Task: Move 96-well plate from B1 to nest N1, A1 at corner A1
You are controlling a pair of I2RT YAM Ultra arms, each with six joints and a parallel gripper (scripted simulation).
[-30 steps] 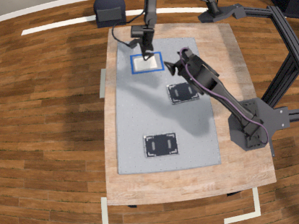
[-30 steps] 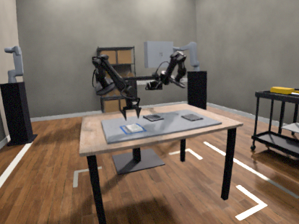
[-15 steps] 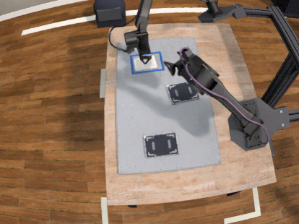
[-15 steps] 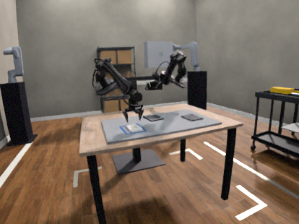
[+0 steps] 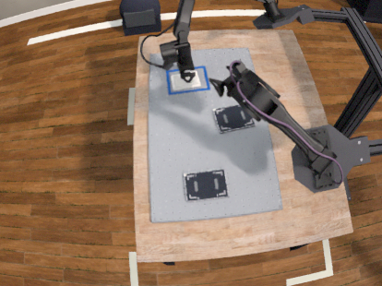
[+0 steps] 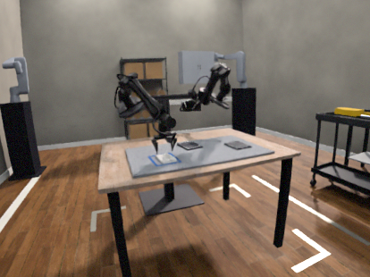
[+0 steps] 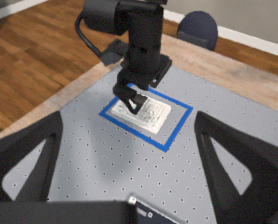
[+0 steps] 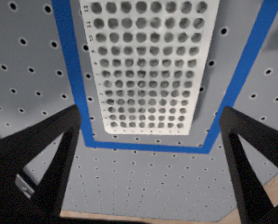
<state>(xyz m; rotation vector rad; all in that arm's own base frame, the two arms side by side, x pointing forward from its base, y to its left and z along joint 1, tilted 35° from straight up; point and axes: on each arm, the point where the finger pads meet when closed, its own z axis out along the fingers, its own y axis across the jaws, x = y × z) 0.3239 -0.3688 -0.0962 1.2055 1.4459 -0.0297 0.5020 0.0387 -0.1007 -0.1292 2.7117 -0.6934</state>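
The white 96-well plate (image 5: 184,82) lies flat inside the blue-outlined bench spot B1 at the far end of the grey mat. My right gripper (image 5: 186,76) hangs open just above it, pointing down. In the right wrist view the plate (image 8: 150,65) lies between and ahead of the spread fingers. My left gripper (image 5: 220,85) is open and empty, in the air beside the spot, facing the plate (image 7: 142,114). The nest N1 (image 5: 206,184) is a dark empty frame at the mat's other end.
A second dark nest (image 5: 233,118) lies mid-mat under the left arm. A dark blue rounded object (image 5: 140,13) stands on the floor beyond the table. The black frame (image 5: 360,72) carries the right arm. A cart (image 6: 346,155) stands apart.
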